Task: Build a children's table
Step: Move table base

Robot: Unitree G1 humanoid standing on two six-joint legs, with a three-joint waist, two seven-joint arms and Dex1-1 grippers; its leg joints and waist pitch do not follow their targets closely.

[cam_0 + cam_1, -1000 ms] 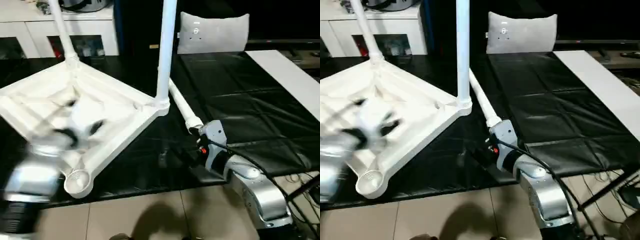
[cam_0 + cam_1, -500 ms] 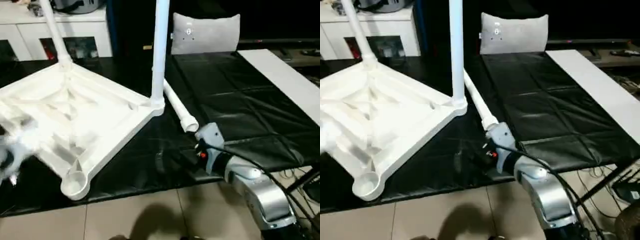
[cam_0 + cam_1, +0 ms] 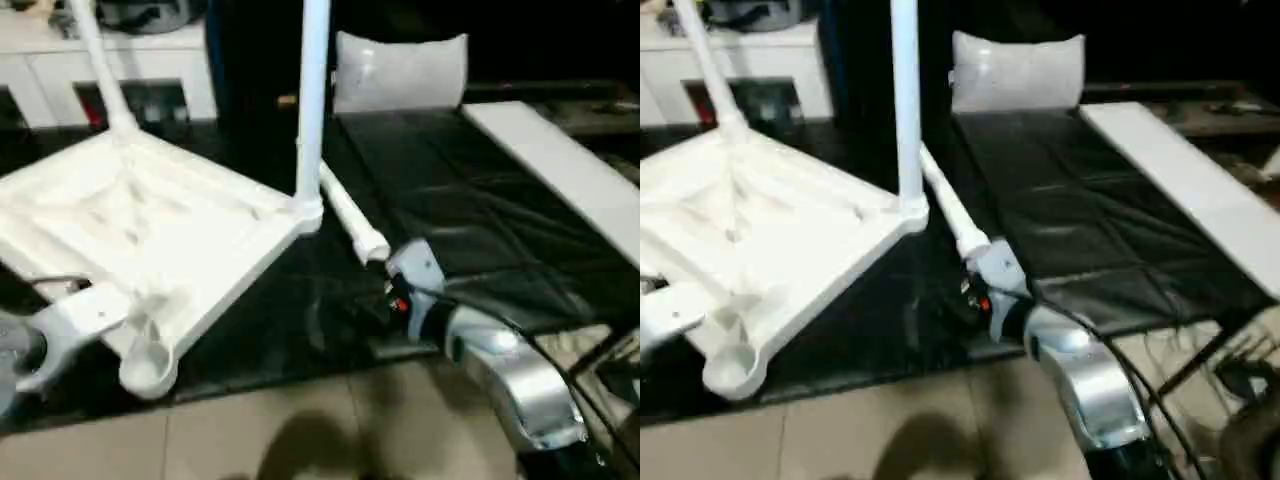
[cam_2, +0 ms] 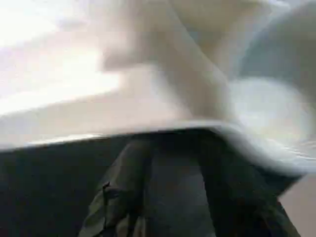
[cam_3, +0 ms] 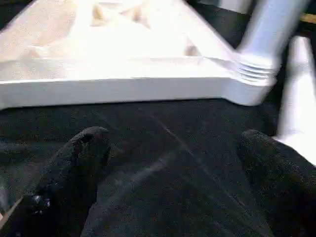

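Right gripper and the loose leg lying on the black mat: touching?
Apart. In the right wrist view, the right gripper stands wide open over bare black mat, and the loose leg lies clear of the nearer finger.

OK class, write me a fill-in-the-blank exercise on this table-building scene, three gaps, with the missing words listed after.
The tabletop lies upside down with ___ legs standing in its corner sockets.
A loose leg lies on the ___ mat.
The right tool has its fingers ___, holding nothing.
Missing words: two; black; open
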